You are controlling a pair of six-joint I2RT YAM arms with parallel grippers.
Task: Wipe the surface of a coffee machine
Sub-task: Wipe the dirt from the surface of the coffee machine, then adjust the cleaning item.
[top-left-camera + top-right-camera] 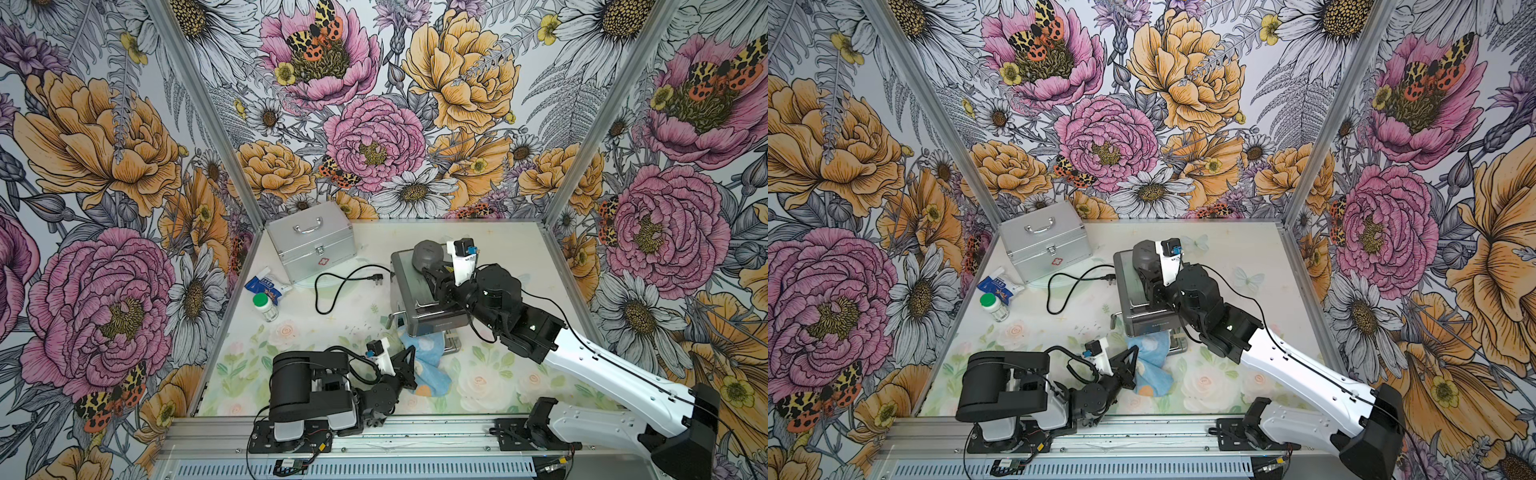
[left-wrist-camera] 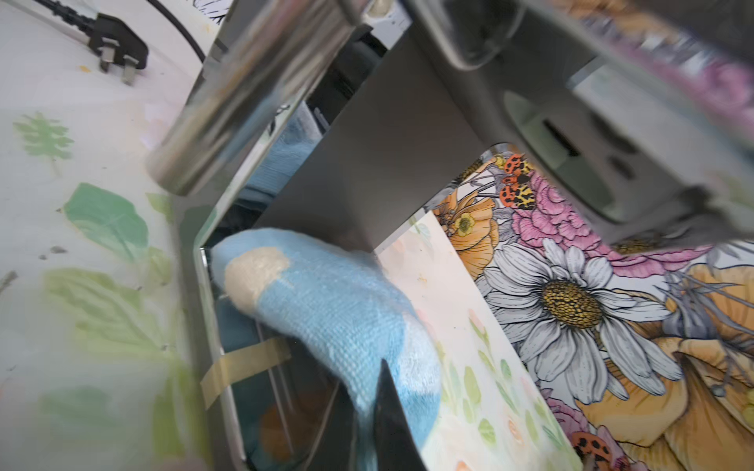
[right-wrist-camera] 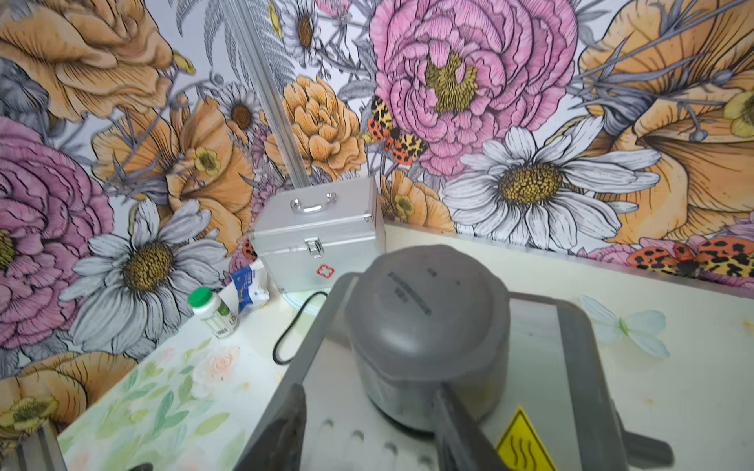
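Off-task clutter, far left corner of the desk (image 1: 511,249): silver case (image 1: 309,245) (handle on top, red cross on front), blue-white packet (image 1: 266,287) just beside it, green-capped bottle (image 1: 266,306) upright next to the packet. Floral walls all round.

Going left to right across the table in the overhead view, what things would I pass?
green-capped bottle → silver case → black plug → coffee machine. The blue packet overlaps the bottle, so it is left out.
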